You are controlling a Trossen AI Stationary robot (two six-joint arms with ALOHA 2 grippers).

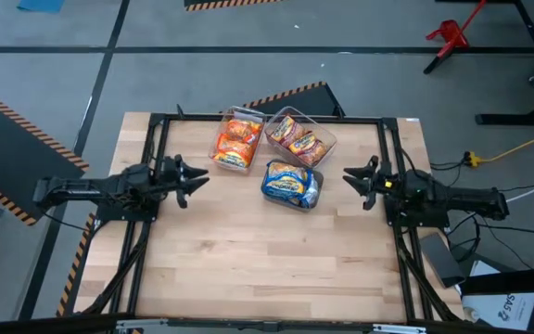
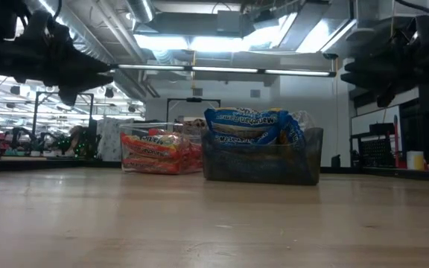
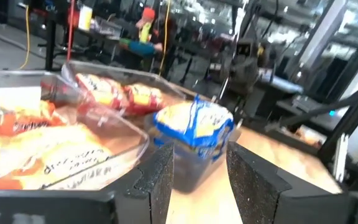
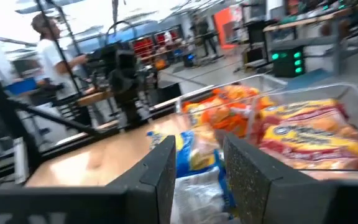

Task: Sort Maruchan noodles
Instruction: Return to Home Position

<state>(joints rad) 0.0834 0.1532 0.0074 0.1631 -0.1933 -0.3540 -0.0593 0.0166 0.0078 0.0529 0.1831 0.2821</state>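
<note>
Your Maruchan noodles [image 1: 289, 182] lie sorted in three bins [image 1: 330, 141] between the left gripper [image 1: 196, 179] and right gripper [image 1: 350, 178], both spread open and empty, so parking the arms looks like all that's left.

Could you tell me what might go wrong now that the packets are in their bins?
The blue packets stand heaped above the rim of the dark bin, so a jolt could tip one out. The open left claw and right claw flank it; a stray inward swing might knock it.
</note>
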